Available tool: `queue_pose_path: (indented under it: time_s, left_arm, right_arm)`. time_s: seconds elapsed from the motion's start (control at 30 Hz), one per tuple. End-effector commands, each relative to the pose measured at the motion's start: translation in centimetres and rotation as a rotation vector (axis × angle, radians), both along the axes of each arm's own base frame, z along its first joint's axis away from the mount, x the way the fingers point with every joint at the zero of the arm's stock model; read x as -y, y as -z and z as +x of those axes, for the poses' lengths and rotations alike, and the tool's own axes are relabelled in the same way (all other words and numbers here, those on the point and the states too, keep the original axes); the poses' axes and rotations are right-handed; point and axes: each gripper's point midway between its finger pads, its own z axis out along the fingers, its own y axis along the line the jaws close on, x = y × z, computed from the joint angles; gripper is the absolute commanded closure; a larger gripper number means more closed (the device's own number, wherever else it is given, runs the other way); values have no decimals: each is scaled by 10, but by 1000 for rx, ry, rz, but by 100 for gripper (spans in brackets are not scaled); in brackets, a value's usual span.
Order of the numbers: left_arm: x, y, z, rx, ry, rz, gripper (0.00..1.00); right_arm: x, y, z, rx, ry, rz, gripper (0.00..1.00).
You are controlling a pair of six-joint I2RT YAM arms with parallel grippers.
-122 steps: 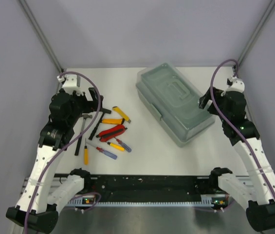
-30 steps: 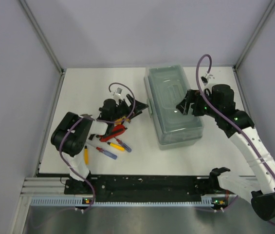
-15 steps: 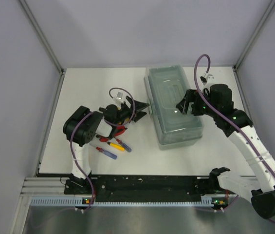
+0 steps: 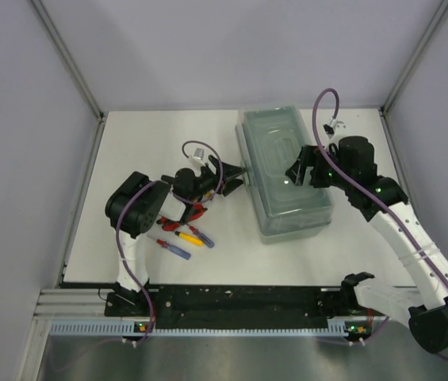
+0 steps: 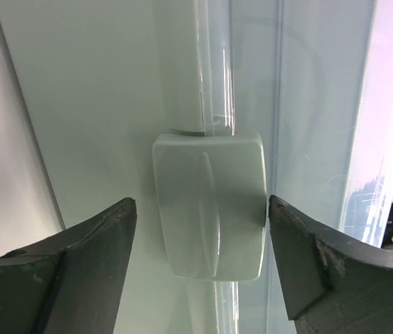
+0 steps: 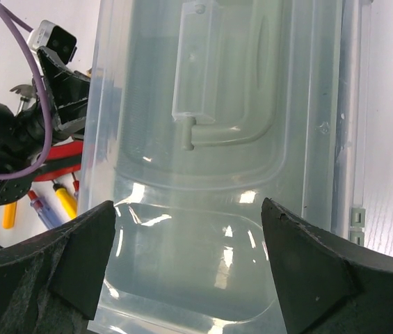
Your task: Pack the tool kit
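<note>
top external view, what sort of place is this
Likely a robotics lab test cell: a white table boxed in by plain panel walls, a left arm and right arm bolted to a rail, and a toolbox with screwdrivers beside it.

The top view looks down over the whole tabletop (image 4: 140, 139); both wrist views press close to the shared toolbox (image 4: 283, 198).

We count one grey-green toolbox (image 4: 275, 210), right of centre. Left of centre: one pair of red-handled pliers (image 4: 194, 211), three screwdrivers (image 4: 174, 248) in the open. Two robot arms, left arm (image 4: 132, 214) and right arm (image 4: 398, 230); tools hidden under the left one we cannot count.
</note>
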Motion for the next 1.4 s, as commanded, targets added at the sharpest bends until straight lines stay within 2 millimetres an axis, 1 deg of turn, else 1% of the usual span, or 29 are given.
queue_pose_path:
  time_s: [0.0,0.1,0.17,0.33,0.43,0.53,0.67,0.73,0.8,0.97,1.07,1.17,1.23,1.37]
  left_arm:
    - [3,-84,-15,348,49,-188,25]
    - [4,-88,-16,348,60,-198,28]
    - [5,-89,-16,341,67,-205,32]
    - [6,-94,-17,319,84,-231,32]
    - [7,-97,-17,306,101,-247,32]
    - [7,-99,-18,306,105,-251,34]
    - [7,-99,-19,300,111,-254,42]
    - [8,-100,-21,298,116,-256,48]
    - [8,-101,-21,297,118,-258,51]
    - [6,-108,-22,324,110,-257,58]
    - [5,-107,-22,317,102,-258,63]
    - [6,-100,-19,284,104,-235,69]
    - [8,-96,-18,269,106,-212,72]
    - [10,-97,-17,254,112,-176,76]
  right_arm:
    - [-6,2,4,25,-14,-16,16]
    - [-6,12,4,14,-5,-48,16]
    - [-7,21,2,3,-6,-87,16]
    - [-3,41,-1,2,27,-220,16]
    - [-3,59,-3,-15,26,-308,16]
    - [-6,78,-7,-35,8,-405,16]
    - [-9,102,-14,-69,-9,-503,16]
    - [-9,114,-18,-97,-11,-518,16]
    - [-10,123,-22,-121,-15,-519,16]
    - [-9,138,-27,-163,-5,-527,17]
    - [-7,147,-29,-185,1,-542,17]
    - [-5,152,-30,-199,14,-547,17]
    - [-5,154,-30,-205,20,-546,18]
    - [-6,158,-31,-219,26,-544,18]
